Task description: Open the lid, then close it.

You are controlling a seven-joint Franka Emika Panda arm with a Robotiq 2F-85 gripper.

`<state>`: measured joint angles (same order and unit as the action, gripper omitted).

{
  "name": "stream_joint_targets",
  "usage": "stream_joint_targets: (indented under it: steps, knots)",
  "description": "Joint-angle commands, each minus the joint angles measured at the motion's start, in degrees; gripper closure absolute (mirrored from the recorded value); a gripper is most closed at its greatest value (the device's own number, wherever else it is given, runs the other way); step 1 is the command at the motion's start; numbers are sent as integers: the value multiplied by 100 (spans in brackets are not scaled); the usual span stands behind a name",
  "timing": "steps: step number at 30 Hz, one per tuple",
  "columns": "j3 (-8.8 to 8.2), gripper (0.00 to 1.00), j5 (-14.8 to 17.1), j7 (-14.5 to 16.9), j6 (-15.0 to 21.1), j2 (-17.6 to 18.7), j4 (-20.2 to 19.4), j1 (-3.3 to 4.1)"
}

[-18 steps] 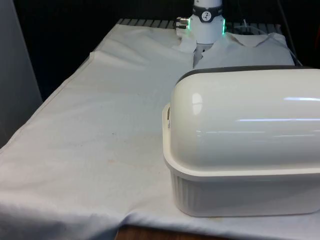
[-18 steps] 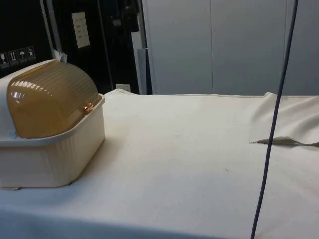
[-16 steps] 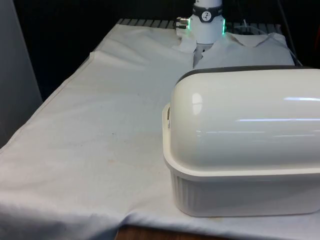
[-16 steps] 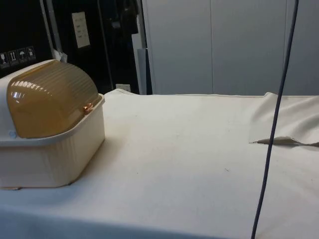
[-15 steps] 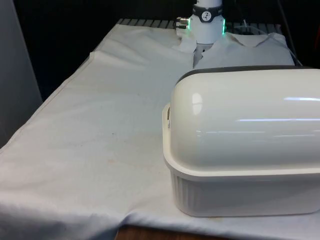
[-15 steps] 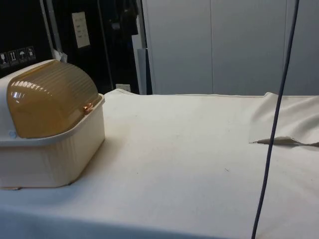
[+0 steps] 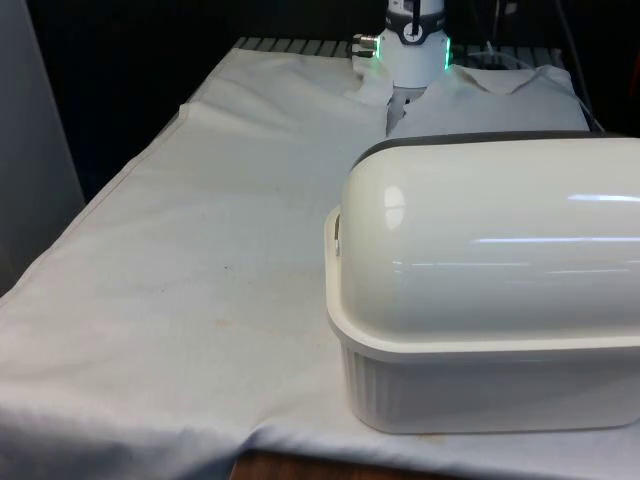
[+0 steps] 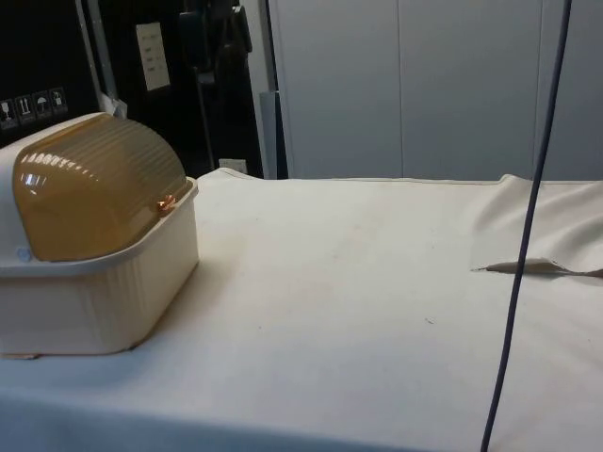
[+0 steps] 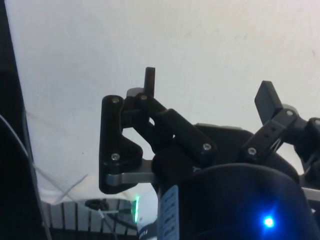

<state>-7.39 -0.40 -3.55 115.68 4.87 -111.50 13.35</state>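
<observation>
Gripper [image 9: 210, 95] hovering spread, empty, high above cloth [image 9: 150, 35]; bread box [image 7: 480, 300] sitting well apart, lid [image 8: 99, 188] down, handle [image 8: 165, 202] facing open table

The hand [image 9: 210, 92] hangs above the cloth, fingers [image 9: 150, 80] spread wide, gripping nothing.

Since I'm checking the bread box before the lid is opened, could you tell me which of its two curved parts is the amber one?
The ribbed roll-top lid is the amber, translucent part. The domed back shell and base are opaque cream.
</observation>
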Motion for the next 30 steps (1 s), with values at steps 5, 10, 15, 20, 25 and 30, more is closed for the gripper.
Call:
stream_joint_targets:
  steps: [5, 10, 15, 20, 25, 30]
  knots:
    - [86, 0, -86, -149, 424, -6, -172, 23]
    - [109, 0, -86, -138, 642, -46, -309, 23]
    - [132, 0, -46, -86, 854, -63, -453, 17]
    - [143, 0, -103, -69, 1324, -183, -773, 23]
    - [143, 0, -63, 11, 1461, -178, -877, 17]
    - [126, 0, -40, 172, 1948, -212, -1152, 6]
